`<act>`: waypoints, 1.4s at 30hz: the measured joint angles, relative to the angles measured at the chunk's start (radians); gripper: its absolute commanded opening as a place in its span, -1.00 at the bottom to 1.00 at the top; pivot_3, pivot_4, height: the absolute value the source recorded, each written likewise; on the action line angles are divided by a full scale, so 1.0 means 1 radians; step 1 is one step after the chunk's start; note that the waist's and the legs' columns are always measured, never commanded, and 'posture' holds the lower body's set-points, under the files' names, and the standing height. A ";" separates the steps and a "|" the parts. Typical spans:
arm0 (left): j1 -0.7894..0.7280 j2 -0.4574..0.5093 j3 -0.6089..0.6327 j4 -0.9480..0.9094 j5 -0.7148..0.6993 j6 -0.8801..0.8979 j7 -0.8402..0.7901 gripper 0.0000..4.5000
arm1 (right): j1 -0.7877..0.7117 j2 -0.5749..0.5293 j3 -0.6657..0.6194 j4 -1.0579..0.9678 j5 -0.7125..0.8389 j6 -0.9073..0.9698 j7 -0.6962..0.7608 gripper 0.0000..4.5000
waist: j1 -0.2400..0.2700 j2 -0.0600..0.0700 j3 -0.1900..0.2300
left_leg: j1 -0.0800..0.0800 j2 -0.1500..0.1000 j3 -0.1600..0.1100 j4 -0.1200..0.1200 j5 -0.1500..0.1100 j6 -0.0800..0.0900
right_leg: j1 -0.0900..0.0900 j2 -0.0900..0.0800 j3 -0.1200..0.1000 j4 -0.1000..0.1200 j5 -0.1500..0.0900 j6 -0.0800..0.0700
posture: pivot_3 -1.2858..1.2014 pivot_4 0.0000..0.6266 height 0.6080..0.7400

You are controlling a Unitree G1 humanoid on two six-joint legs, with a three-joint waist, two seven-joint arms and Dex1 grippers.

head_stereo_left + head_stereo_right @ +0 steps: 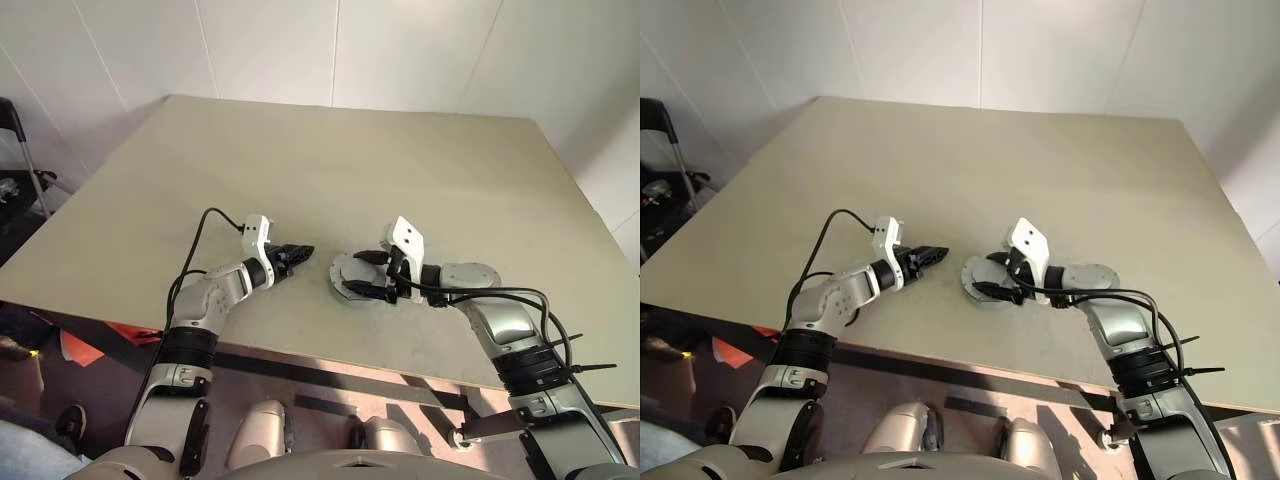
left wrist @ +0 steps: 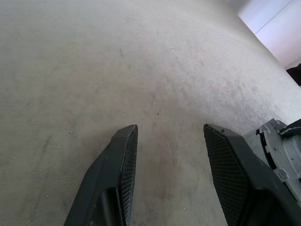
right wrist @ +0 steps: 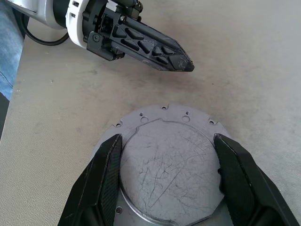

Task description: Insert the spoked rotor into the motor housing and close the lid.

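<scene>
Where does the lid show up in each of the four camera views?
Left eye view: lid lower centre, at the right gripper.
Right eye view: lid lower centre, between the right gripper's fingers.
Left wrist view: its ribbed grey edge just past one finger of the left gripper.
Right wrist view: lid between the right gripper's fingers.
Shared landmark: the left gripper's black tips, pointing toward the lid.

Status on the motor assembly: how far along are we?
Looks late-stage. Done: the lid lies flat on the table, covering whatever is under it; whether the rotor sits beneath can't be told. In hand: the right tool is closed on the lid, and the left tool is open and empty beside it. Left: probably confirm seating and back off.
</scene>
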 measured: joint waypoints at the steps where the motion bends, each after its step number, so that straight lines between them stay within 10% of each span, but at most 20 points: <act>1: 0.000 0.000 0.000 0.000 0.000 0.000 0.000 0.05 | 0.000 0.000 0.000 0.000 0.000 0.000 0.000 0.32 | 0.000 0.000 0.000 | 0.000 0.000 0.000 0.000 0.000 0.000 | 0.000 0.000 0.000 0.000 0.000 0.000 | 0.03 -1.00 1.00; 25: -0.019 -0.054 0.048 -0.016 -0.075 0.079 0.021 0.05 | -0.005 -0.006 0.028 0.027 -0.052 -0.076 0.001 0.32 | 0.000 -0.001 -0.001 | 0.007 0.000 0.000 0.000 0.000 -0.001 | 0.007 0.000 0.000 -0.001 0.000 0.000 | 0.03 -1.00 1.00; 33: -0.086 -0.125 0.086 -0.044 -0.205 0.215 0.033 -0.97 | -0.008 -0.006 0.036 0.030 -0.052 -0.085 -0.006 0.32 | -0.001 -0.001 -0.001 | 0.009 0.000 0.000 -0.001 0.000 -0.001 | 0.009 0.000 0.000 -0.003 0.000 0.000 | 0.03 -1.00 1.00; 42: -0.083 -0.096 0.070 -0.046 -0.278 0.432 0.026 -0.99 | -0.008 -0.007 0.036 0.030 -0.052 -0.084 -0.011 0.32 | -0.002 -0.001 0.000 | 0.009 0.000 0.000 -0.001 0.000 -0.001 | 0.009 0.000 0.000 -0.003 0.000 0.000 | 0.03 -1.00 1.00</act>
